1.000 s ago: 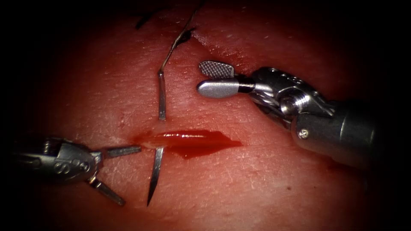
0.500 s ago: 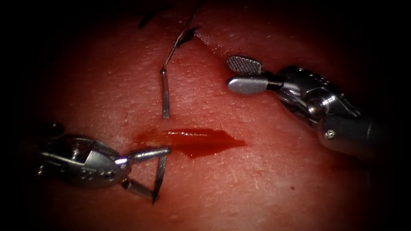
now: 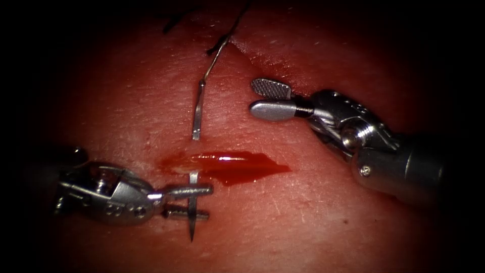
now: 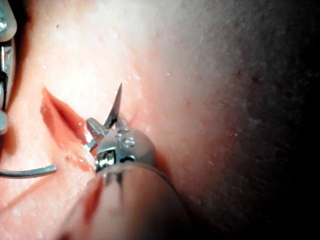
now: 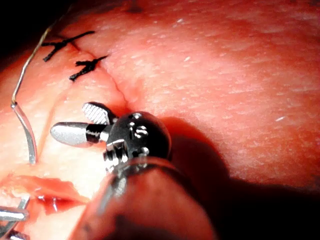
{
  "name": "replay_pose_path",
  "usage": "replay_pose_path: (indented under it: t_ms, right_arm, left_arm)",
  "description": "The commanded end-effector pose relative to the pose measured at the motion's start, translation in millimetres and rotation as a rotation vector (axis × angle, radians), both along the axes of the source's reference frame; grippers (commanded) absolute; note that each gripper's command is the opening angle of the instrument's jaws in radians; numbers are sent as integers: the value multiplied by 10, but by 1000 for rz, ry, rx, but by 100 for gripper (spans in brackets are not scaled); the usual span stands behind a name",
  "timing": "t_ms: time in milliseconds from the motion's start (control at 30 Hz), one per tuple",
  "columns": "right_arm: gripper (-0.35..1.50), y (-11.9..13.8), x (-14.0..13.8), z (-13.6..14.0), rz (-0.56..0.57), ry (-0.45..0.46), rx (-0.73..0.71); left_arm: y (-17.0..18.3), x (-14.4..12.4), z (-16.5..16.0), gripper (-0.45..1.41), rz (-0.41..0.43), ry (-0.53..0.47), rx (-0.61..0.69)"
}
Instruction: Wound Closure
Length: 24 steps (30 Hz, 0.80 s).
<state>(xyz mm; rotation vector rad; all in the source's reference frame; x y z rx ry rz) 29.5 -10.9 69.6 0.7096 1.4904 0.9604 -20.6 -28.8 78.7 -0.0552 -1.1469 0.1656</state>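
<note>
Your left end effector (image 3: 194, 201) has its still-parted jaws around the needle (image 3: 193, 210) near the pointed end, on the part that stands out of the tissue (image 3: 303, 222) just below the cut (image 3: 232, 164). Judge a grip as firm only if both jaws bear on the shaft; from the endoscope view the jaws are still apart, so the needle is not yet clamped.

The needle passes through the tissue under the cut. Its tail end (image 3: 198, 111) stands out above the cut, with the thread (image 3: 217, 53) running from it toward the upper edge of the tissue. Red fluid (image 3: 242, 167) lies in the cut, right of the needle.

Your right end effector (image 3: 262, 98) is open and holds nothing. It sits just right of the needle's tail, apart from it.

Risks from this position:
- A grip close to the point can blunt or bend the tip.
- A pull that does not follow the needle's curve can tear the tissue at the cut edge.
- A weak grip can let the needle rotate or slip in the jaws.
- The open right jaws lie near the thread; an unplanned closure there could nick or cut it.
</note>
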Motion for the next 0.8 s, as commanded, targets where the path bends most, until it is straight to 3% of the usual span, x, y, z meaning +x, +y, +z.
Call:
replay_pose_path:
  t_ms: [33, 233, 467, 633, 667, 800]
  right_arm:
    - [22, 3, 7, 3, -1, 2, -2]
    - [16, 3, 7, 3, 0, 2, -2]
    - [1, 1, 8, 4, 0, 1, -5]
    - [-8, 0, 8, 4, -1, 1, -5]
    - [-16, -1, 9, 4, -1, 4, 7]
    - [-20, -2, 9, 3, 0, 3, 13]
  left_arm:
    - [-1, -4, 2, -38, -13, -3, 26]
    - [-2, -4, -8, -45, -54, -37, 165]
    - [-3, -9, -42, -45, -141, -108, 456]
    - [-14, -12, -56, -45, -144, -126, 630]
    - [-21, -14, -62, -45, -151, -137, 740]
    - [-30, -17, -71, -45, -138, -161, 830]
